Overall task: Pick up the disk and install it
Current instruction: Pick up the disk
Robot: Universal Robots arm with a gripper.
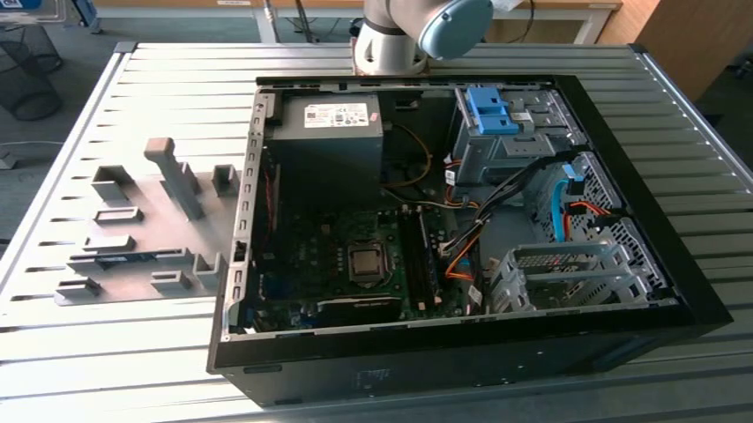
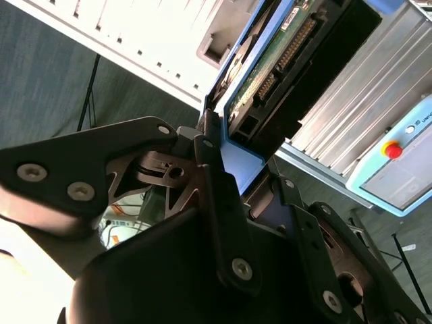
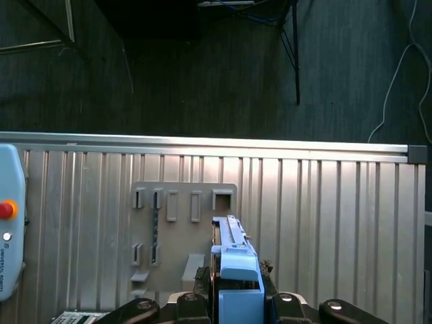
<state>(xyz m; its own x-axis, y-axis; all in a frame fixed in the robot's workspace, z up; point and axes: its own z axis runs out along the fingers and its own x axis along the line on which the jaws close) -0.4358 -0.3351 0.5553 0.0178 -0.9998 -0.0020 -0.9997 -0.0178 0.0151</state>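
Disk (image 3: 235, 260), framed by its blue caddy, was held on edge in the first wrist view, clamped between the fingers of the gripper (image 3: 236, 300), with the slatted table (image 3: 324, 216) seen beyond it. In the exterior view, the open computer case (image 1: 471, 361) was laid on the table, and the grey fixture plate (image 1: 141, 238) was set beside it, toward the table's edge at the exterior view's left

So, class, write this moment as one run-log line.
end effector: shut on disk | disk: held above table | computer case: open | install: not yet done
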